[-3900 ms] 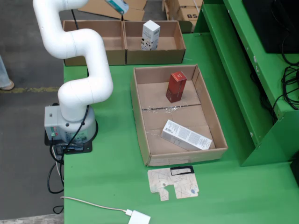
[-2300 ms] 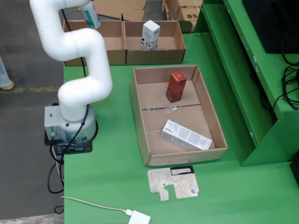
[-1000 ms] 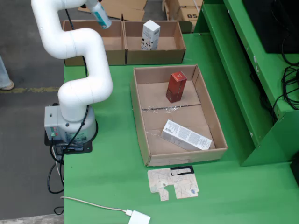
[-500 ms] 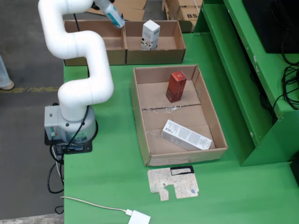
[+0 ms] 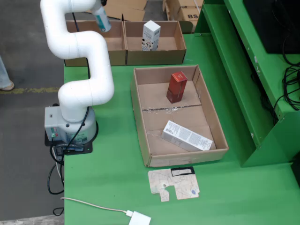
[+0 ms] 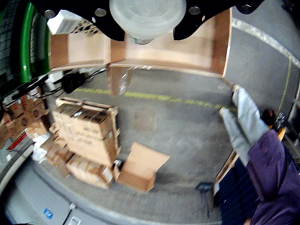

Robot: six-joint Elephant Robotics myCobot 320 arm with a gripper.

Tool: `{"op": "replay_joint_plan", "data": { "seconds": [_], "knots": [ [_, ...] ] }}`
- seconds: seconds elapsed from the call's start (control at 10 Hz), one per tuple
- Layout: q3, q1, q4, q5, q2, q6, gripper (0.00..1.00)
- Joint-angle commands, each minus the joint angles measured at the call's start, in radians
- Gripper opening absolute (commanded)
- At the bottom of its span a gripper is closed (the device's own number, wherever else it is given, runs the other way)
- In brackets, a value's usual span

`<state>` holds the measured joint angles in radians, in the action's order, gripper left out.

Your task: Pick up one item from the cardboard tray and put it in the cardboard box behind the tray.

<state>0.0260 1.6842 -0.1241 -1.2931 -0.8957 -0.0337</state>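
Note:
In the view from above, my gripper (image 5: 99, 8) is at the top edge, shut on a white and teal bottle (image 5: 101, 20) that hangs over the left cardboard box (image 5: 112, 47) behind the tray. The right box (image 5: 180, 47) holds an upright white carton (image 5: 151, 34). The cardboard tray (image 5: 139, 117) holds a standing red box (image 5: 176, 86) and a flat white carton (image 5: 186, 136). The view that rides on the gripper shows the bottle (image 6: 147, 16) clamped between the black jaws, with the box (image 6: 220, 47) beneath and the white carton (image 6: 65, 21) at upper left.
A cardboard scrap (image 5: 173, 183) and a white adapter with cable (image 5: 139, 219) lie near the table's front. A green rack (image 5: 243, 70) stands along the right. The arm's base (image 5: 70, 124) sits at the left edge. A person (image 6: 272, 168) and stacked cartons (image 6: 84, 136) are on the floor.
The gripper with the bottle has swung back and forth above the rear boxes; over the last half second it moved left, from near the boxes' divider to over the left box.

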Motion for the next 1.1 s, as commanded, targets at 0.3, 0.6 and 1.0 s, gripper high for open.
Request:
{"op": "replay_joint_plan", "data": {
  "seconds": [0.3,0.6,1.0],
  "knots": [
    [-0.026,-0.017,-0.164,-0.071,0.084,0.037,0.00],
    [-0.026,-0.016,-0.204,-0.080,0.089,0.043,0.00],
    [-0.026,-0.021,-0.202,-0.086,0.069,0.043,0.00]
  ]
}}
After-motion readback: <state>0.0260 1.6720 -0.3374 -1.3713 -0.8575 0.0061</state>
